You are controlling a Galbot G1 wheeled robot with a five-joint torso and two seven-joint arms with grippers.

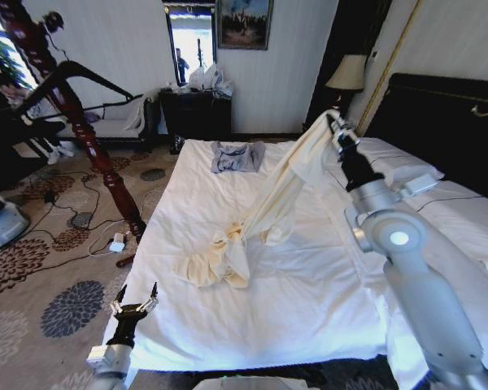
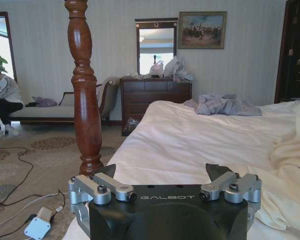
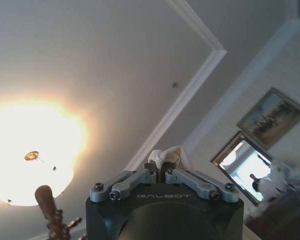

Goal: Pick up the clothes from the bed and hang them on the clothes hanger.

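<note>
White bed [image 1: 309, 301] in bedroom, right gripper [image 1: 335, 123] raised, clamped on cream clothes [image 1: 268, 207], left gripper [image 1: 134, 305] spread wide at bed corner.

Cream, off-white clothes [image 1: 264, 213], plain and unpatterned from here, against the plain white sheets of the bed [image 1: 309, 301]. Tall black headboard [image 1: 447, 122] behind the bed. Small grey-blue garment [image 1: 237, 156] on the bed's far end. Reddish-brown, glossy turned-wood pole [image 2: 85, 95] beside the bed. Beige carpet [image 1: 57, 276] beside the bed, patterned with dark brown and slate-blue flower medallions. Dark brown dresser [image 2: 155, 102] beyond the bed's far end. Pale striped wallpaper [image 2: 250, 55] behind the dresser. Black-bodied left gripper [image 2: 165, 182] with silver linkages, at the bed's near corner. Black and silver right gripper [image 3: 162, 172] pinching a cream fold of the clothes, above the bed.
</note>
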